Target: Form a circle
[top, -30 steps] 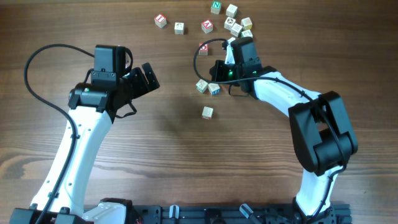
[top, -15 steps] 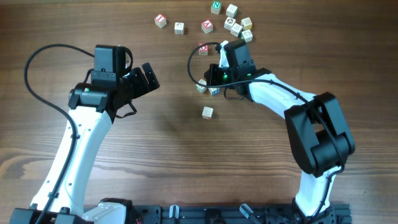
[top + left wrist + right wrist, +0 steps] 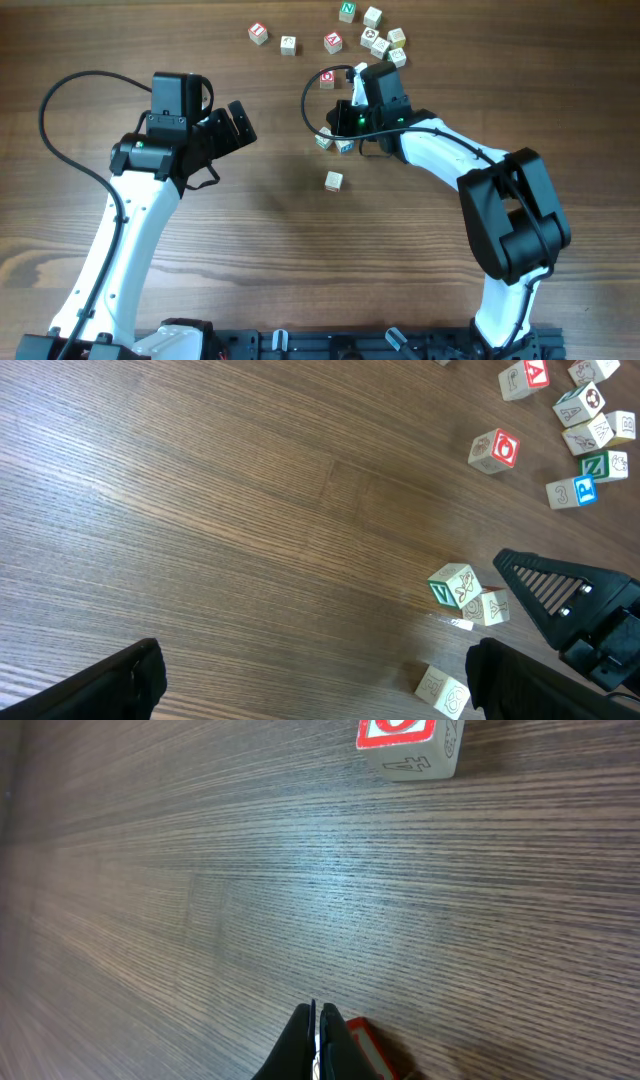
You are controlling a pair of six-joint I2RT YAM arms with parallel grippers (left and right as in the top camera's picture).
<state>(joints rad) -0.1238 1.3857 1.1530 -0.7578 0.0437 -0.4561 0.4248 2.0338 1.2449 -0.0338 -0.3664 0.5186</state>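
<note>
The right claw [image 3: 316,1035] is pressed together, its tips low over the bench [image 3: 260,230], with a red-edged block [image 3: 368,1045] just beside them. The circle [image 3: 455,585] sits right by that arm's wrist, two cubes touching; a third may be hidden under it. The left claw [image 3: 238,124] hangs spread wide, well apart.

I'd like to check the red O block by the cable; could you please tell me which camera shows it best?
The left wrist view: the red O block is whole, its letter clear. Overhead shows it small beside the cable. The right wrist view has it close but cut off by the top edge.
</note>
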